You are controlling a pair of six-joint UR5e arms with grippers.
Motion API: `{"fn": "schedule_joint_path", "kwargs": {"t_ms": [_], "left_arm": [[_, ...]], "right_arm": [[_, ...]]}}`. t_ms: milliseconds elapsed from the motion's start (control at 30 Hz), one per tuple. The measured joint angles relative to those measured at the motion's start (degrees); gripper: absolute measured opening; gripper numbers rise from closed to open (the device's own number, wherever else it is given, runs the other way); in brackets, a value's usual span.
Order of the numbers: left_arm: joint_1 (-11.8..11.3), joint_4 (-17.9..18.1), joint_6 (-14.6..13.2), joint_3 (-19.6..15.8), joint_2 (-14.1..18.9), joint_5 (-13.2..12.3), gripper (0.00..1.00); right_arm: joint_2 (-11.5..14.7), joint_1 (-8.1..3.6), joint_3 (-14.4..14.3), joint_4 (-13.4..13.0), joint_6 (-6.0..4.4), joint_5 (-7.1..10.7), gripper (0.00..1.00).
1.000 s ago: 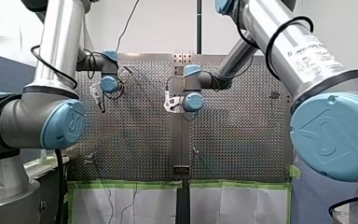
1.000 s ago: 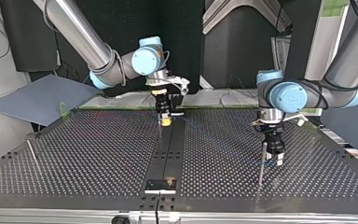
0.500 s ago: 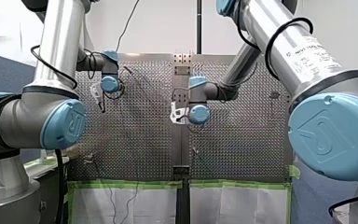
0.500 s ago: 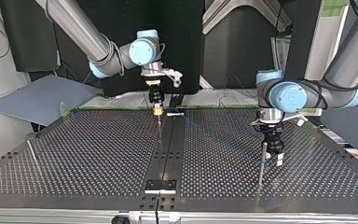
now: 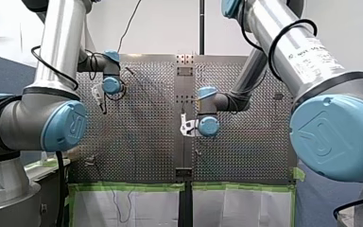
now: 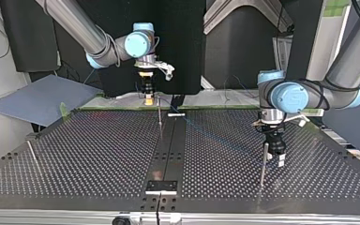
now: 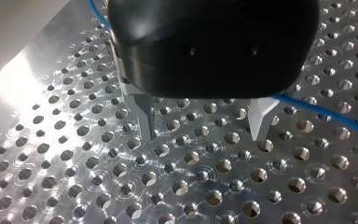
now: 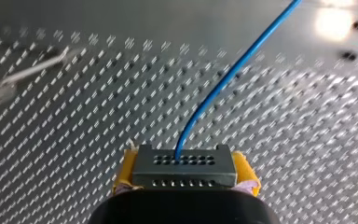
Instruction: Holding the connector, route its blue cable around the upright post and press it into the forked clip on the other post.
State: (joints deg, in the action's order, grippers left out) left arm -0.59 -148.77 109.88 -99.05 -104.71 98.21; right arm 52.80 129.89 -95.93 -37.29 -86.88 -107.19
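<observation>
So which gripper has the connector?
My right gripper, its yellow pads shut on the connector; my left gripper is open and empty.

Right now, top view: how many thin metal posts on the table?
3. Middle post, near my right gripper; post at the view's right, beside my left gripper; post near the view's left edge, alone. Arms may hide more.
</observation>
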Motion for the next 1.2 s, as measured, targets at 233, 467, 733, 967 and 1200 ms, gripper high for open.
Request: {"fn": "schedule_joint_path", "kwargs": {"t_ms": [233, 467, 733, 967, 1200], "left_arm": [[0.00, -0.02, -0.05, -0.02, 0.02, 0.00, 1.00], [0.00, -0.04, -0.11, -0.03, 0.01, 0.01, 1.00], [0.04, -0.03, -0.17, -0.01, 0.02, 0.00, 1.00], [0.22, -0.04, -0.51, -0.01, 0.02, 0.32, 1.00], [0.25, -0.04, -0.55, -0.03, 0.03, 0.66, 1.00]], "right_arm": [[-0.01, -1.27, -3.43, -2.54, 0.59, -2.32, 0.05], [-0.01, -2.67, -7.02, -6.08, 0.63, -4.07, 0.05], [-0.16, -4.42, -10.91, -9.97, 0.14, -4.51, 0.05], [-2.82, -5.20, -14.75, -13.81, -0.39, -4.56, 0.05], [-5.85, -5.28, -17.28, -16.89, -2.13, -4.64, 0.05]]}}
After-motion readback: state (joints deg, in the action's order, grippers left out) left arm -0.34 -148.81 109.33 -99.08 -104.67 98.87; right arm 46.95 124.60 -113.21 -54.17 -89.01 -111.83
